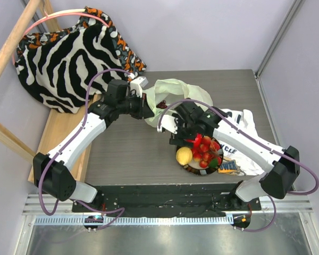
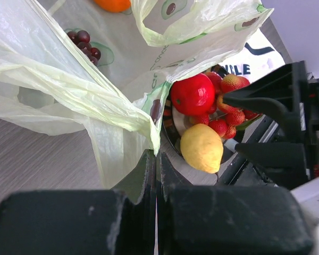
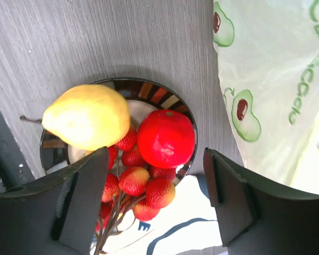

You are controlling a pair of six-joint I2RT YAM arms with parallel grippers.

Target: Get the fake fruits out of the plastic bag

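Pinching the plastic bag (image 2: 69, 79) tight, the left gripper (image 2: 155, 159) could lose that slippery film and flop it onto the plate (image 3: 149, 85) under the wide-open right gripper (image 3: 157, 178), with grapes (image 2: 85, 43) and orange (image 2: 112, 4), 2 fruits, inside at upper left.

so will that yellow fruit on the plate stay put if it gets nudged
Probably not: the yellow fruit is rounded and smooth and sits at the edge of the plate, so a nudge would likely roll it off. Its glossy skin also looks slippery to pinch.
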